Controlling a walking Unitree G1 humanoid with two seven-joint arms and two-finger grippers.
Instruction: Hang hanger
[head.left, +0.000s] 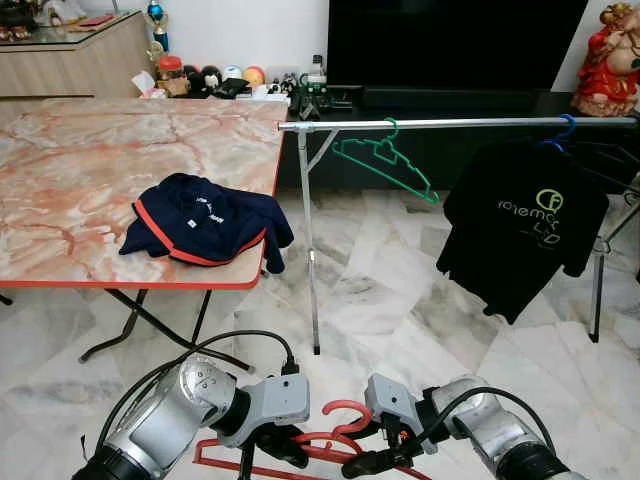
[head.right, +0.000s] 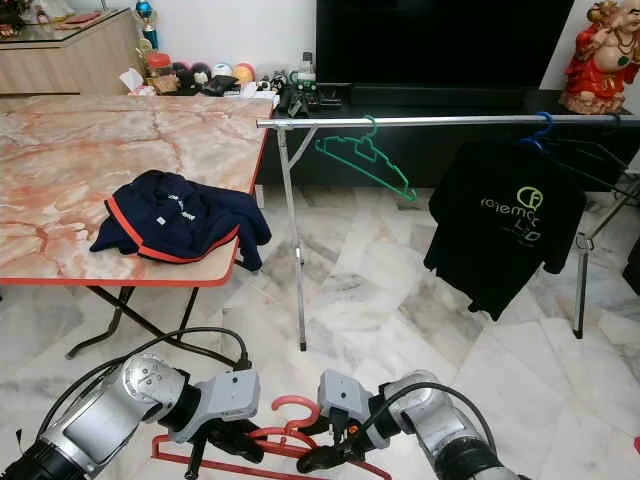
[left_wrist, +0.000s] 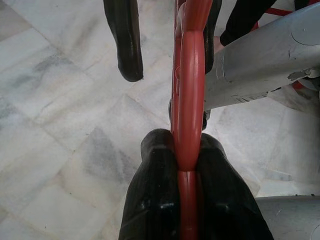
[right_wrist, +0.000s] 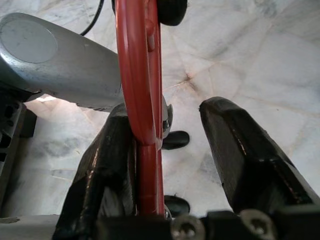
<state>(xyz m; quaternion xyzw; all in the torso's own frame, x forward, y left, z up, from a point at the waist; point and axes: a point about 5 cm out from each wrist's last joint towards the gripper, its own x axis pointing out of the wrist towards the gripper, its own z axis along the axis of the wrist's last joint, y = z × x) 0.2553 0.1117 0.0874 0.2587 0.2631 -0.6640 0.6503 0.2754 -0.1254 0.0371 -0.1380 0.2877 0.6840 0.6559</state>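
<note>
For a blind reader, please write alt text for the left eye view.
The left hand holds a red hanger, the right hand open against it, low above the marble floor. Ahead, a rail carries a green hanger and a black shirt; a table stands left.

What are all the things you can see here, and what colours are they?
Red hanger: one, red, low in front between both grippers.
Green hanger: one, green, hooked on the rail.
Rail: one, silver, on legs right of the table.
Black T-shirt: one, black with green print, hanging on the rail from a blue hanger.
Navy shirt: one, navy with red trim, crumpled on the table.
Table: one, pink marble top.
Statue: one, red and gold, far right.
Left gripper: shut on the red hanger.
Right gripper: open, the red hanger against one finger.
</note>
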